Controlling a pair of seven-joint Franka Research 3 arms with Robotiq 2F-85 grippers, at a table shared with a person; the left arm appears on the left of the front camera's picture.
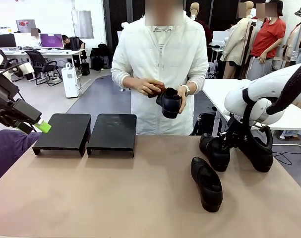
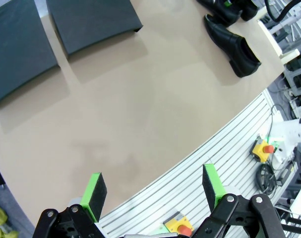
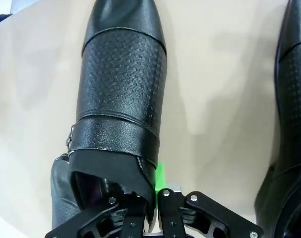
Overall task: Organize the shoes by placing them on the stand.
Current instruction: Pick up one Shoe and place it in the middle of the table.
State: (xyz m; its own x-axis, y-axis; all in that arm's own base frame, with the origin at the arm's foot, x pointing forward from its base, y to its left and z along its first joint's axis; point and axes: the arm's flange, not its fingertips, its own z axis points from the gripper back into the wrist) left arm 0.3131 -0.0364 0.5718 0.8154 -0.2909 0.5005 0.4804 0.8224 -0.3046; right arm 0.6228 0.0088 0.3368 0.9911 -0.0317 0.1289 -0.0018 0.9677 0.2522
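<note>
The right gripper (image 3: 150,181) is clamped on the clamped shoe (image 3: 123,89). One finger is down inside the shoe's opening. The green pad (image 3: 159,173) of the other presses the outside of the collar wall, so the leather is pinched between them. The shoe's embossed vamp and glossy toe stretch straight away from the gripper along the tan surface (image 3: 210,99). A second shoe (image 3: 294,99) lies just beside the gripper on the pad's side, roughly parallel to the first.

From the front, the right gripper (image 1: 236,139) is down between two shoes standing side by side at the surface's right end. This view does not show which of them is the one it grips. A third shoe (image 1: 207,184) lies alone on the surface, near the gripper, a little toward the robot and the middle.

The two stand platforms (image 1: 63,131) (image 1: 113,131) sit side by side, well apart from the right gripper, toward the robot's left. Both of their tops are bare.

The left gripper (image 1: 41,126) hovers high above the surface, well short of the platforms on the robot's side. In its wrist view the left gripper (image 2: 154,191) has its jaws wide apart and holds nothing. The platforms lie ahead of it and the third shoe (image 2: 234,42) is farther off.

Beyond the surface, the person's hands (image 1: 148,87) hold a fourth shoe (image 1: 170,103) in the air, well apart from both grippers.
</note>
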